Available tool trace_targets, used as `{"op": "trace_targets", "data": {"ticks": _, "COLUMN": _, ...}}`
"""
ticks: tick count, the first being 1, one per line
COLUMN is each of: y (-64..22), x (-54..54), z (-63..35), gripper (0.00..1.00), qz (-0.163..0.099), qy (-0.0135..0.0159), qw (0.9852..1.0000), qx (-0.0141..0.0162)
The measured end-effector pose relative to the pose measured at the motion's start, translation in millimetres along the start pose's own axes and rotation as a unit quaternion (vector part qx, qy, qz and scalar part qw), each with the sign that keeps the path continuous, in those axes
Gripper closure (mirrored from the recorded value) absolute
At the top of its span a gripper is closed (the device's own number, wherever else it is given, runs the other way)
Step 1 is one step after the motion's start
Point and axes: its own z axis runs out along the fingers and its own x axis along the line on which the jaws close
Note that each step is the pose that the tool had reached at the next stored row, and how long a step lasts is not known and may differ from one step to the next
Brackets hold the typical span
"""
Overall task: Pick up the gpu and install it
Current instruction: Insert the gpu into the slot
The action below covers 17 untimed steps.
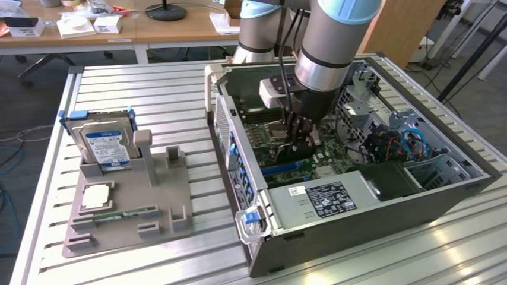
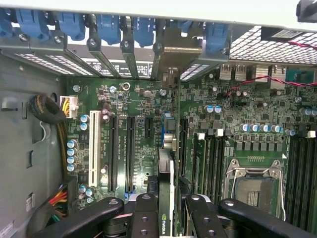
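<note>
**Item: gpu** (image 2: 165, 191). A thin dark card seen edge-on, standing upright inside the case (image 1: 357, 228) and clamped in the gripper. It lies over the motherboard (image 2: 138, 99), with its far end toward the case's rear wall and the row of blue clips (image 2: 109, 25) there. Whether the card is seated in a slot cannot be told.

**Gripper** (image 2: 168, 218). Closed on the gpu, with black fingers (image 2: 143, 218) pressed to both faces of the card. In the exterior view it reaches straight down into the middle of the case (image 1: 300, 135).

**Inside the case:**
- Black expansion slots (image 2: 113, 148) and one white slot (image 2: 93, 148) lie to one side of the gpu.
- An open CPU socket (image 2: 255, 191) lies to the other side of the gpu.
- A grey power supply (image 1: 325, 199) with a black label sits at the near end of the case.

**Outside the case, toward the exterior view's left:**
- A grey holder (image 1: 170, 205) rests on the bench (image 1: 158, 83).
- The holder carries an upright hard drive (image 1: 107, 145), a square chip (image 1: 95, 196) and a green memory stick (image 1: 119, 214).
</note>
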Motion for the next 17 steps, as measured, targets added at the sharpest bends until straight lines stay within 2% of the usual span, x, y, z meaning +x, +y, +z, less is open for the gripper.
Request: {"op": "trace_targets", "data": {"ticks": 17, "y": 2.0, "x": 0.2, "z": 2.9, "gripper": 0.74, "qz": 0.000, "qy": 0.0001, "qw": 1.0000, "qx": -0.0001}}
